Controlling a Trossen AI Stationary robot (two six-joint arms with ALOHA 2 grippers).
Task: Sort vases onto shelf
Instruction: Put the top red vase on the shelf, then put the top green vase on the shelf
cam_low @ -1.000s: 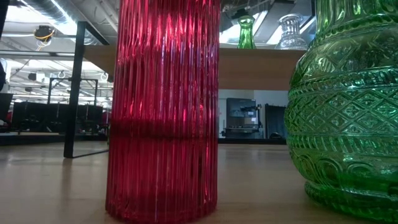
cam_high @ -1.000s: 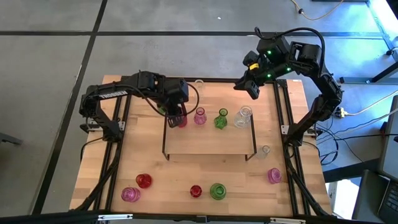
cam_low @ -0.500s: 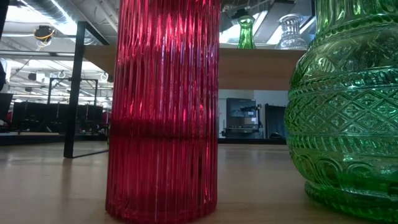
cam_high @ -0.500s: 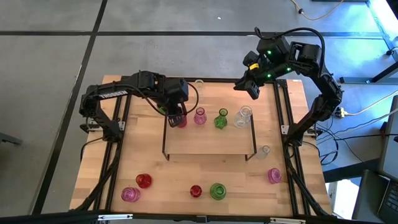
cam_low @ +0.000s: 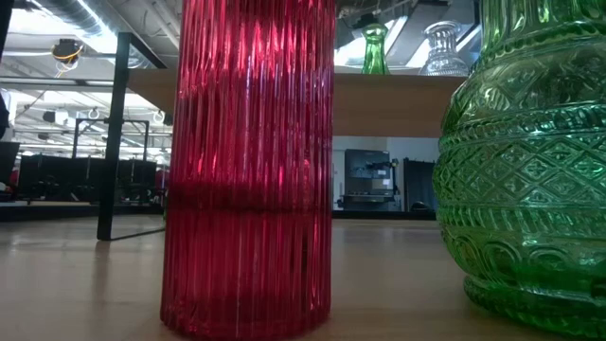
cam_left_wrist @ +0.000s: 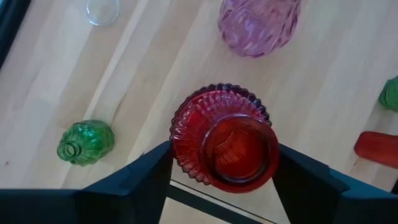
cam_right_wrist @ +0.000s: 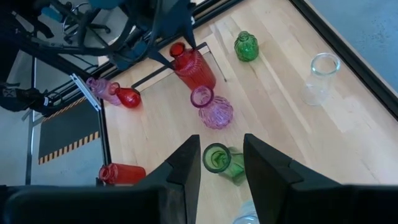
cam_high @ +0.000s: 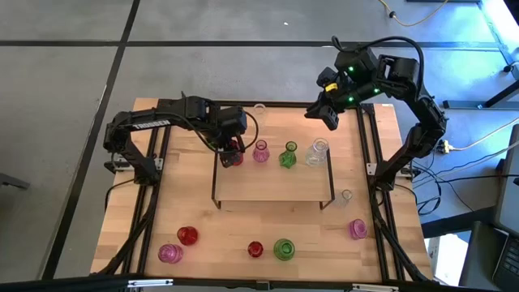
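The left wrist view alone shows the red vase upright, mouth up, between the left gripper's spread fingers, which stand just clear. It sits at the shelf's far left corner. The right gripper hovers beyond, fingers part open, empty.

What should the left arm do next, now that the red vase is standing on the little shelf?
Probably lift straight up and away. The left tool is open around the red vase, its fingers standing clear on either side, and the vase stands upright on the shelf beside the pink vase. A sideways move could knock it over.
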